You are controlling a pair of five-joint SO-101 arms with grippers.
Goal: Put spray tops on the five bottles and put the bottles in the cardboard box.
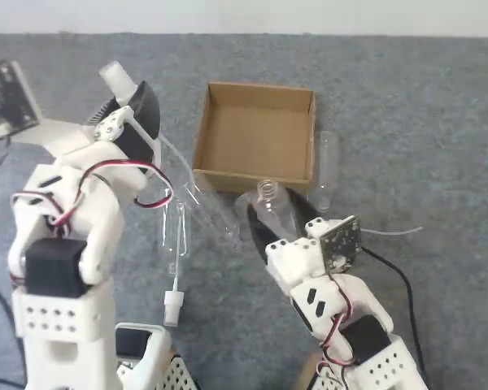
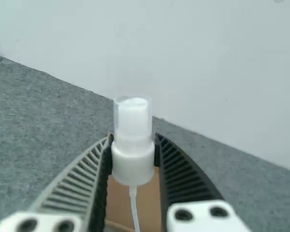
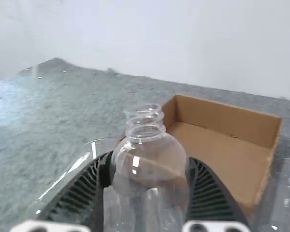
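The left gripper is clamped on a white spray top. Its ribbed fingers press the collar from both sides, the clear cap stands up past the fingertips, and the thin dip tube hangs down between them. In the high view this gripper is raised near the far left corner of the cardboard box, with the top pointing up and away from the arm. Its wrist view shows a strip of the box's brown floor just beneath the tube.

The right gripper is closed around a clear bottle, gripping the rounded shoulder. The threaded neck is open and carries no top; it points toward the box. In the high view the bottle sits just outside the box's near wall, close to the middle of it — beside the box, not in it.

The held top and the held bottle are well apart.

More clear bottles lie flat on the grey carpet. One rests along the box's right wall. Another slants across the gap between the arms, close to the box's near left corner. A second white spray top lies near the left arm's base, in line with a clear piece above it — whether the two are joined I cannot tell. The thin dip tube of another spray top lies on the carpet to the right of the right gripper.
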